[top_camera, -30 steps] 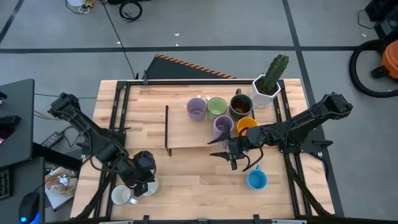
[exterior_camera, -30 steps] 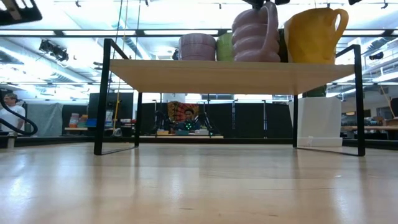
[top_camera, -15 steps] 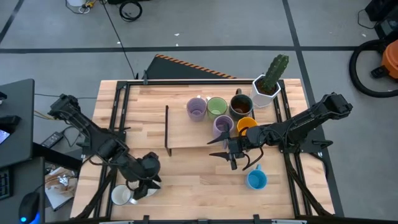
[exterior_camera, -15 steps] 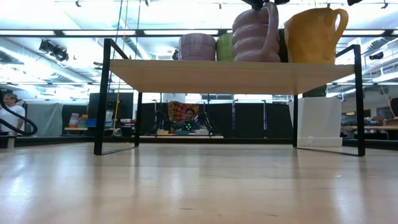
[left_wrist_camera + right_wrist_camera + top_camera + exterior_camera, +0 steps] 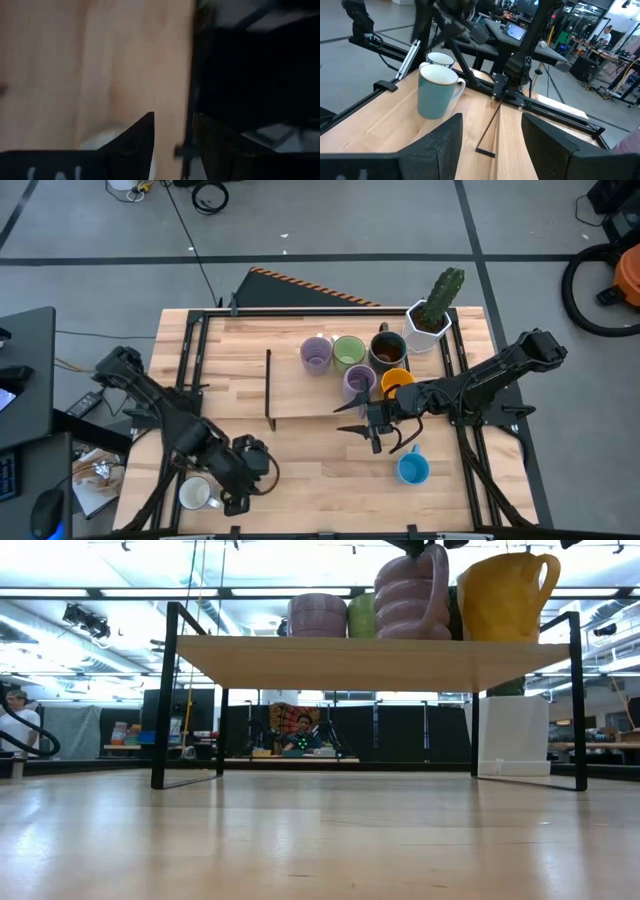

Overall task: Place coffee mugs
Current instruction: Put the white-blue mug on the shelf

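Note:
Five mugs stand on the raised wooden shelf (image 5: 300, 395): lilac (image 5: 316, 353), green (image 5: 348, 352), dark brown (image 5: 387, 348), a second lilac (image 5: 358, 383) and orange (image 5: 396, 383). The blue mug (image 5: 412, 470) stands on the table near the right arm. One white mug (image 5: 195, 495) stands at the near left corner. My left gripper (image 5: 238, 492) hangs just right of it, fingers a little apart (image 5: 172, 130), with a white blur (image 5: 102, 142) beside one finger. My right gripper (image 5: 345, 418) is open at the shelf's near edge, empty (image 5: 495, 150). My left gripper points down beside a white blurred shape (image 5: 102, 142) that lies against the outer side of one finger. I cannot tell whether it touches it. Bare table wood and the black frame rail show between the fingertips.
The white pot with the cactus (image 5: 430, 315) stands at the far right corner. Black frame rails (image 5: 190, 370) run along both table sides. The right wrist view shows a blue mug (image 5: 437, 92) with a white mug (image 5: 440, 59) behind it. Open wood lies under the shelf (image 5: 320, 830).
My left gripper has moved toward the table's right and near edge, and its arm has swung with it. A second white mug, seen earlier just right of the first, is now covered by the gripper in the high view.

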`<action>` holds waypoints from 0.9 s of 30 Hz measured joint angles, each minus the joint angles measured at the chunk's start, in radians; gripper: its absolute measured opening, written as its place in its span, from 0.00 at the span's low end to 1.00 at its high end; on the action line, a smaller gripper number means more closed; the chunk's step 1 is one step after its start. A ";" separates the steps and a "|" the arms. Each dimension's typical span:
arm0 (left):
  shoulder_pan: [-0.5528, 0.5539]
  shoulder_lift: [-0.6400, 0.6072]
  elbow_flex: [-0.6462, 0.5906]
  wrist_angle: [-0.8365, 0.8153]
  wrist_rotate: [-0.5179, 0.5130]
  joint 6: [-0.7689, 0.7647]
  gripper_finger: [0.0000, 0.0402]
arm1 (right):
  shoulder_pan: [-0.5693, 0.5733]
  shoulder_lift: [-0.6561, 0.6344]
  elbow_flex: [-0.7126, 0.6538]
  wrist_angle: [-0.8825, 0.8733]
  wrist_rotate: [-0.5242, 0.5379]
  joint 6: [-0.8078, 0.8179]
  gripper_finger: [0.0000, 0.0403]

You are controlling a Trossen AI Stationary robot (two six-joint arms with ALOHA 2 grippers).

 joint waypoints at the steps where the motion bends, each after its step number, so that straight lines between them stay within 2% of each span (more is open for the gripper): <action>1: -0.006 0.022 0.026 -0.063 0.010 -0.022 0.35 | 0.000 0.000 0.000 0.000 0.000 0.000 0.52; 5: -0.036 0.092 0.078 -0.157 0.022 -0.110 0.35 | 0.000 0.000 0.000 -0.003 0.002 -0.014 0.52; 13: -0.058 0.158 0.089 -0.194 0.017 -0.215 0.37 | -0.019 0.000 0.000 0.001 0.002 -0.047 0.52; 21: -0.059 0.160 0.089 -0.385 -0.013 -0.352 0.47 | -0.042 0.000 0.000 0.005 -0.001 -0.060 0.52; 27: -0.068 0.160 0.089 -0.364 -0.017 -0.388 0.57 | -0.044 0.000 0.000 0.004 -0.001 -0.046 0.52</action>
